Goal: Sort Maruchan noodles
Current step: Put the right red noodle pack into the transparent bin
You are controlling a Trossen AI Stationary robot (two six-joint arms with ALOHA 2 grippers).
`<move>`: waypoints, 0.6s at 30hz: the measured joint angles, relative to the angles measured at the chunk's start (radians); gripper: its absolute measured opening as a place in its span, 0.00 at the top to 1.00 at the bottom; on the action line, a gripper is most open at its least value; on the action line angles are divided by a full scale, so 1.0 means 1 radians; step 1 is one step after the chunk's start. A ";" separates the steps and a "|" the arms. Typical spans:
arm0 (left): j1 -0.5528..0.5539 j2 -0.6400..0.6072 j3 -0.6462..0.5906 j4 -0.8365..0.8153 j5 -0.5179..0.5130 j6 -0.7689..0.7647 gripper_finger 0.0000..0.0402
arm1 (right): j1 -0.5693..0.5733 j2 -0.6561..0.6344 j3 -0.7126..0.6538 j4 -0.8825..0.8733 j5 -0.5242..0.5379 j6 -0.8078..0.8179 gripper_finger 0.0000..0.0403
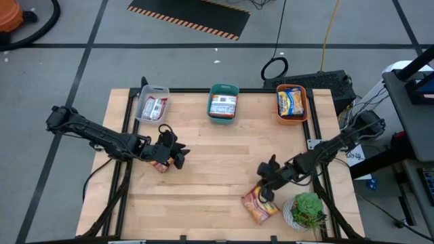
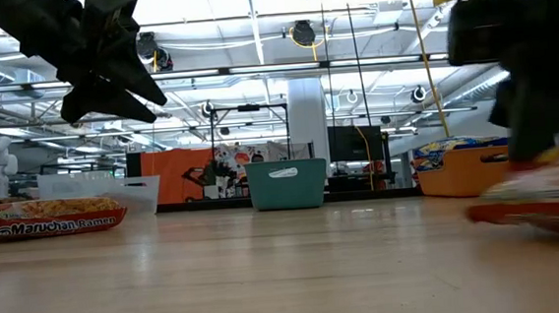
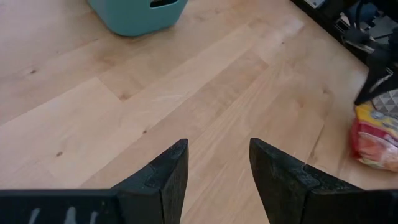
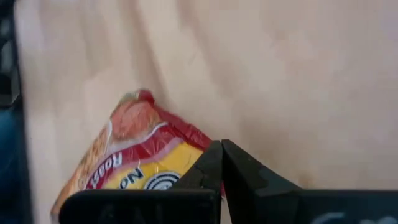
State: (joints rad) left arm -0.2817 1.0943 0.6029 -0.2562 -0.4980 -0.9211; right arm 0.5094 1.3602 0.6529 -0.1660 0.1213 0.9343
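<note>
Pale wood counter; clear, teal and orange bins; red-and-yellow packet; green plant.

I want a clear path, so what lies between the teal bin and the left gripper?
Only bare table, as the high view shows between the teal bin and the left gripper.

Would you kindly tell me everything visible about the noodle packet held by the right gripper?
The noodle packet is a flat rectangular wrapper of glossy plastic, printed orange-yellow with red bands and partial lettering. It hangs askew over the wooden table near its front edge, just beside the potted plant. The right gripper is shut on one edge of it; the packet has left the table.
</note>
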 joint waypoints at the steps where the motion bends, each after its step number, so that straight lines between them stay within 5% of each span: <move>1: 0.000 0.000 0.000 0.000 0.000 0.000 0.56 | -0.012 0.000 0.000 0.005 0.030 -0.010 1.00; 9: 0.000 0.000 0.000 0.000 0.000 0.002 0.56 | -0.066 0.000 0.000 0.153 0.405 -0.144 1.00; 18: -0.001 0.000 0.000 -0.001 0.000 0.001 0.56 | -0.065 0.000 0.000 0.201 0.422 -0.194 0.93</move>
State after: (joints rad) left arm -0.2831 1.0943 0.6029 -0.2569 -0.4981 -0.9199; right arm 0.4442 1.3602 0.6529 0.0347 0.5437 0.7406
